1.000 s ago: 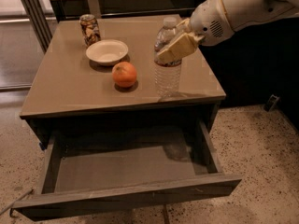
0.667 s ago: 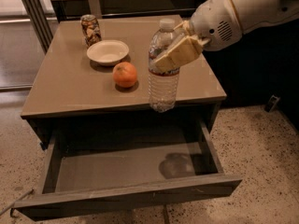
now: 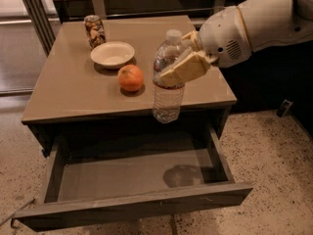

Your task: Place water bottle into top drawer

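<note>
water bottle (image 3: 167, 99) clamped in hand (image 3: 178, 66) over table (image 3: 63, 97) edge, above open top drawer (image 3: 132, 207); orange (image 3: 130, 77), bowl (image 3: 112, 54), can (image 3: 94, 31) off to one side.

The tall clear plastic water bottle (image 3: 167, 102) with a white cap is hanging nearly upright in the air. The tan-fingered gripper (image 3: 174, 58) is clamping it around its upper middle, with the ribbed lower half showing just below the fingers. The wide, shallow grey-brown top drawer (image 3: 132, 205) is lying pulled open below the gripper, showing its grey inside behind a plain flat front panel.
</note>
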`<state>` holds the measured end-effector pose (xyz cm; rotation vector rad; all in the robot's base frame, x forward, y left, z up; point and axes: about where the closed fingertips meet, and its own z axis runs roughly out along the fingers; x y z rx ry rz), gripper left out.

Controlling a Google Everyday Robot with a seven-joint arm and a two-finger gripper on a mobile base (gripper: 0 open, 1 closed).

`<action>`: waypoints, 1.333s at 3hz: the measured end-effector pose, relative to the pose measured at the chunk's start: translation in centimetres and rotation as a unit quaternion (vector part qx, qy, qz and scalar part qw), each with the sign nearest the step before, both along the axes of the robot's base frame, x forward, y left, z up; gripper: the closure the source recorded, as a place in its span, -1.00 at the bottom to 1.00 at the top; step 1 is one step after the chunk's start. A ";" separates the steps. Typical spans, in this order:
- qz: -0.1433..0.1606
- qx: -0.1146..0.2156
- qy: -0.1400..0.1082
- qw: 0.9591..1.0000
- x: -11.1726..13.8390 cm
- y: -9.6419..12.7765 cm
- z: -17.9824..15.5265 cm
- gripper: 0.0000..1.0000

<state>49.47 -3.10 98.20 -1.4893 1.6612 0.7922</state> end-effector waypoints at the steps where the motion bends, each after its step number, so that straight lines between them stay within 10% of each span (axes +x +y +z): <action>1: -0.017 0.017 -0.034 0.999 -1.7 -0.9 -4.9 1.00; 2: -0.021 0.003 -0.007 1.000 -4.3 -2.1 -13.2 1.00; 4: -0.007 -0.008 0.017 1.000 -6.1 -1.4 -16.3 1.00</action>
